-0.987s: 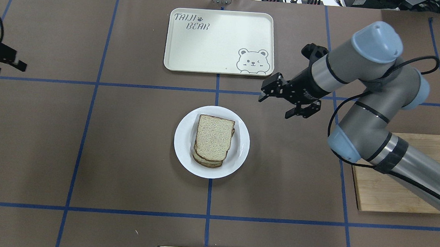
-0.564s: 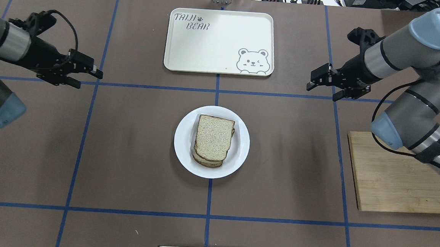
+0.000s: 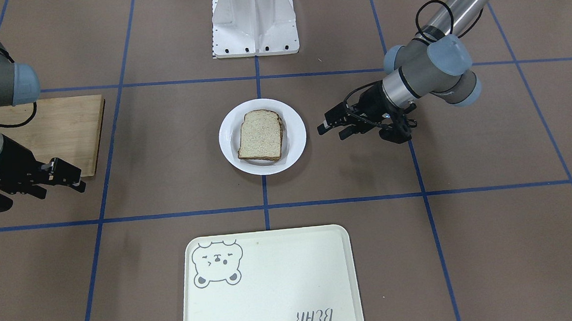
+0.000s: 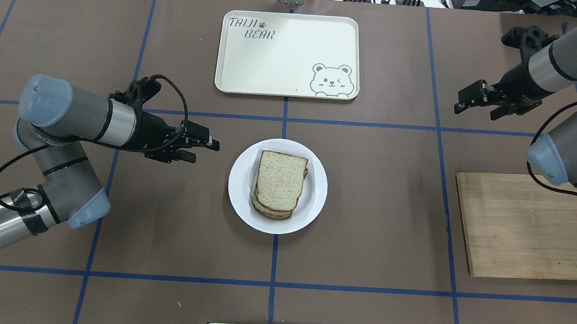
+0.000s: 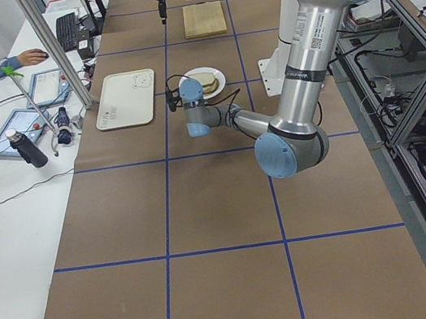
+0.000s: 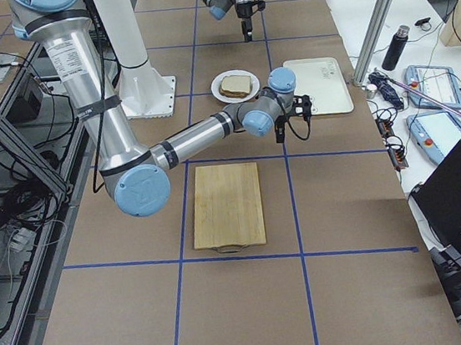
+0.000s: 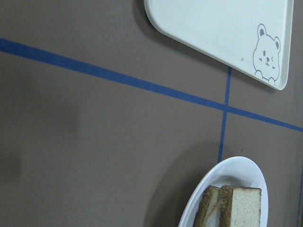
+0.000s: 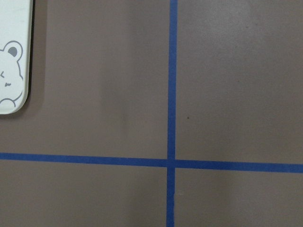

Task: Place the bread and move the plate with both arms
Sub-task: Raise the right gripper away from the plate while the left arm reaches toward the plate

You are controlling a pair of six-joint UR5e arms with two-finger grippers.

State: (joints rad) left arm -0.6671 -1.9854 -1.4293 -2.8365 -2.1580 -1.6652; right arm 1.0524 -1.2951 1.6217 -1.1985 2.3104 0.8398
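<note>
The white plate (image 4: 239,184) sits at the table's centre with a stack of bread slices on it. The top slice of bread (image 4: 281,180) is plain, with a speckled crumb and a dark crust. Plate (image 3: 294,135) and bread (image 3: 260,140) also show in the front-facing view. My left gripper (image 4: 205,153) is open and empty, just left of the plate's rim and apart from it; it also shows in the front-facing view (image 3: 331,132). The left wrist view shows the plate's rim (image 7: 208,189) and the bread's edge (image 7: 239,208). My right gripper (image 4: 474,112) is open and empty, far right of the plate.
A cream bear tray (image 4: 287,54) lies beyond the plate, and its corner shows in the right wrist view (image 8: 12,71). A wooden cutting board (image 4: 520,226) lies at the right, under the right arm. Blue tape lines cross the brown table cover.
My left arm has swung in from the far left until its gripper is beside the plate. My right arm has drawn back from near the plate to the far right.
</note>
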